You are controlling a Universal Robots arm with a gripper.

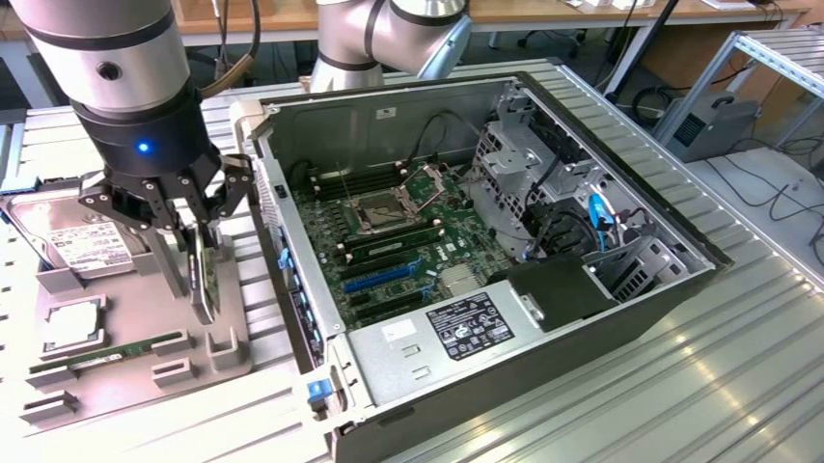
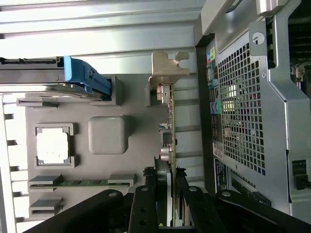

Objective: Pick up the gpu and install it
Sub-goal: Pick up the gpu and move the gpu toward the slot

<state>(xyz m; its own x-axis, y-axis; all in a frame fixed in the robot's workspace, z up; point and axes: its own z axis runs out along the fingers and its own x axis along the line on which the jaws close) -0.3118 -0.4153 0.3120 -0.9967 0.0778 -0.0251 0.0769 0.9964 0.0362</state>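
Black claw (image 2: pixel 167 174) clamped narrow on the thin dark gpu card with silvery end bracket (image 2: pixel 168 119). Card sits edge-on in the grey moulded holder tray (image 2: pixel 141 145), beside the open metal computer case (image 1: pixel 386 376). Looks unlifted, nothing installed yet.

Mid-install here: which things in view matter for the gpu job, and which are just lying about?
For the job: the hand, clamped on the gpu standing edge-on in the grey tray; the open computer case.
Lying about: the hard drive, the processor chip, the RAM stick, all on the same tray.
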